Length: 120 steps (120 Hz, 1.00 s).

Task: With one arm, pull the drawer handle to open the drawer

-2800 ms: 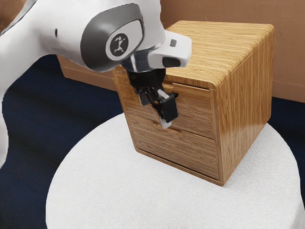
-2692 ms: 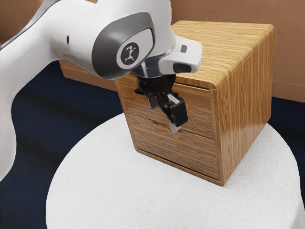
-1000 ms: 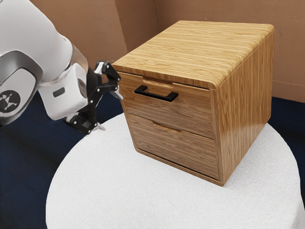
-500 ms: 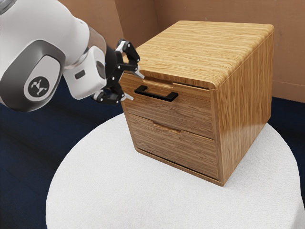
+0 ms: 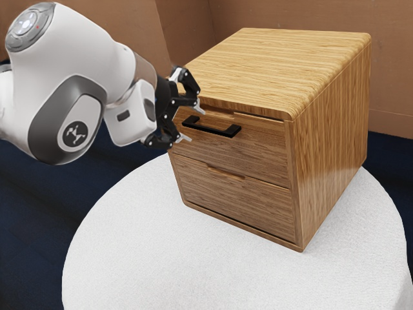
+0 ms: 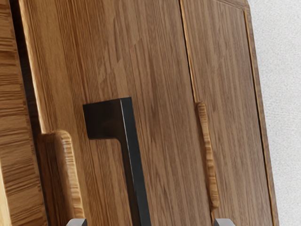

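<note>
A wooden cabinet [image 5: 277,61] with two drawers stands on the round white table [image 5: 193,258]. The top drawer [image 5: 258,152] carries a black bar handle [image 5: 216,128], and its front looks flush with the cabinet. My gripper [image 5: 191,121] is open at the handle's left end in the exterior view, one finger above the bar and one below. In the wrist view the handle [image 6: 129,155] runs down between my two fingertips [image 6: 77,221], which stand wide apart and clear of it.
The lower drawer [image 5: 239,194] has a wooden lip pull [image 6: 207,155]. My arm's white bulk [image 5: 71,97] fills the exterior view's left. Brown panels [image 5: 387,77] stand behind the cabinet, and dark blue floor [image 5: 39,213] surrounds the table.
My hand left the drawer fronts, swung out to the exterior view's left, then moved right. Its open fingers now bracket the handle's left end. The cabinet has not moved.
</note>
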Each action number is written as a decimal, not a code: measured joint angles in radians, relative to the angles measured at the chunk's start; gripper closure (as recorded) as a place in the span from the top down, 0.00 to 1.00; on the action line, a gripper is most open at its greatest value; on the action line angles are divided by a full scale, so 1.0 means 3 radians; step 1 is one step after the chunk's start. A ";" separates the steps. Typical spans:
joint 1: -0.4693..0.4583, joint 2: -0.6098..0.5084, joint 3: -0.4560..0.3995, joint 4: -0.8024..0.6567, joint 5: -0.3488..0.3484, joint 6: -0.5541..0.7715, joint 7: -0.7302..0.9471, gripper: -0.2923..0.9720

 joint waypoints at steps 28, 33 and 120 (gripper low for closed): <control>0.0001 0.0139 -0.0005 0.0003 -0.0003 0.0033 0.0033 0.47; 0.0001 0.0155 -0.0004 0.0003 -0.0003 0.0036 0.0038 0.47; 0.0018 0.0331 0.0001 -0.0002 -0.0006 0.0048 0.0085 0.49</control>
